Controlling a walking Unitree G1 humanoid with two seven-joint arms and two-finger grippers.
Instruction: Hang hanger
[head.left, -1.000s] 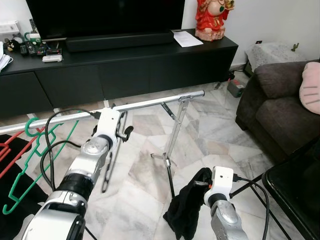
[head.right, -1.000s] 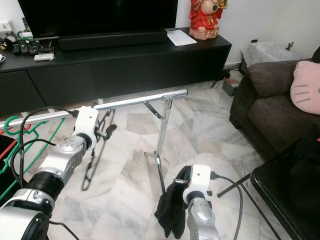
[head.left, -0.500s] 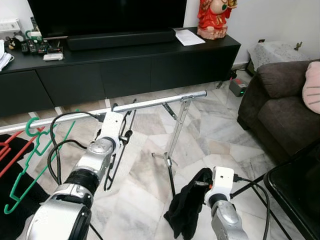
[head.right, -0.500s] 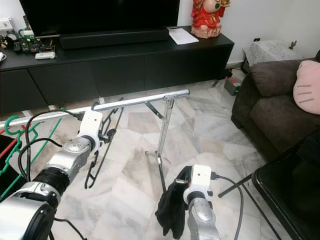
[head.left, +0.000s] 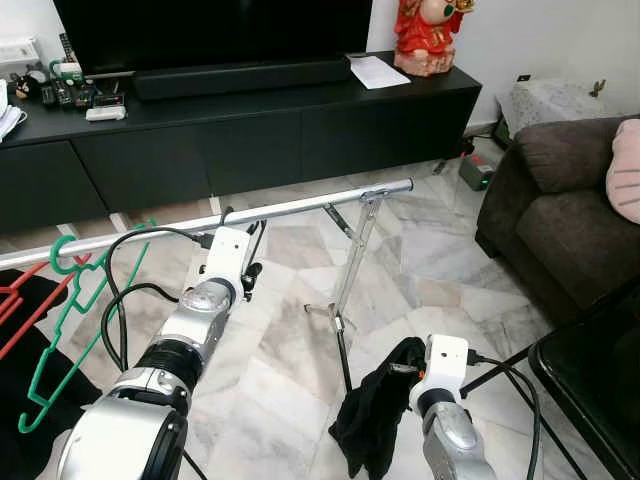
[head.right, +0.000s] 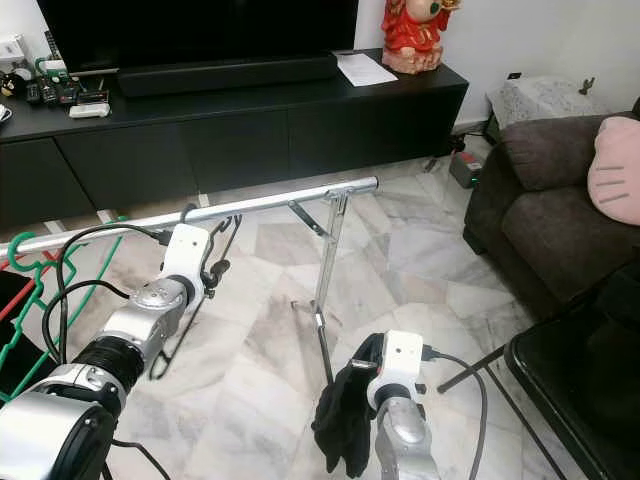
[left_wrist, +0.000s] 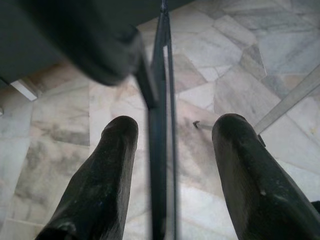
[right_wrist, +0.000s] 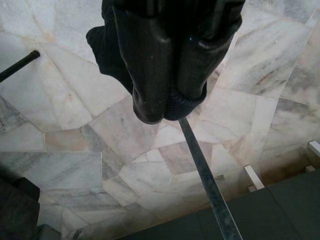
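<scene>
A black wire hanger (head.right: 226, 232) hangs by its hook from the silver rail (head.left: 300, 205) of a clothes rack. My left gripper (head.right: 212, 268) is right below the rail at the hanger. It is open, and the hanger's wire (left_wrist: 159, 150) runs through the gap between the two fingers (left_wrist: 100, 175). Further left on the rail hang a green hanger (head.left: 70, 300) and a red hanger (head.left: 20, 300). My right gripper (head.left: 405, 370) is well above the floor, shut on a black cloth (head.left: 375, 420), which also drapes past the fingers in the right wrist view (right_wrist: 107, 45).
The rack's leg (head.left: 345, 290) stands on the marble floor between my arms. A black TV console (head.left: 250, 120) runs along the back. A dark sofa (head.left: 560, 210) is on the right, with a black stand (head.left: 590, 380) at the lower right. Cables (head.left: 115, 290) loop by my left arm.
My left gripper has stayed in about the same spot under the rail. The black hanger's lower part has swung in under my left arm. My right gripper holds still with the cloth.
</scene>
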